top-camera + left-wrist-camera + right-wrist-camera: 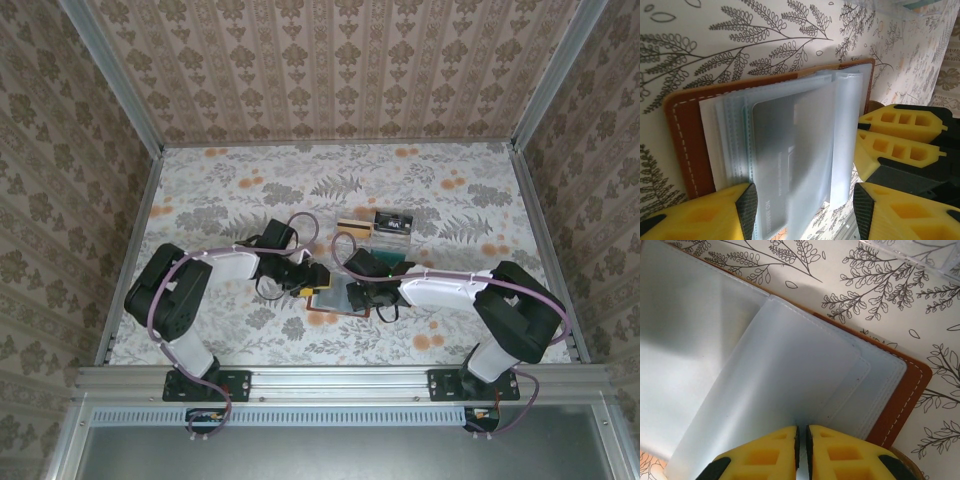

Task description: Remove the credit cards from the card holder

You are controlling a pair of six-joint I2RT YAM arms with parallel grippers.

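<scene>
The brown leather card holder (682, 135) lies open on the table, its pale blue-grey plastic sleeves fanned upward. A grey credit card (785, 145) sits inside one sleeve. My left gripper (805, 212) is open, a pad on either side of that sleeve's lower edge. My right gripper (801, 440) is shut, pinching a raised sleeve (780, 380) of the card holder (905, 400); its yellow fingers (900, 140) show in the left wrist view. From above, both grippers (312, 283) (358, 295) meet over the card holder (330, 302).
A clear plastic tray (390, 245) stands just beyond the card holder, holding a tan card (350, 225) and a dark card (393, 219). Its corner (920, 252) is close to the right gripper. Patterned walls enclose the floral table.
</scene>
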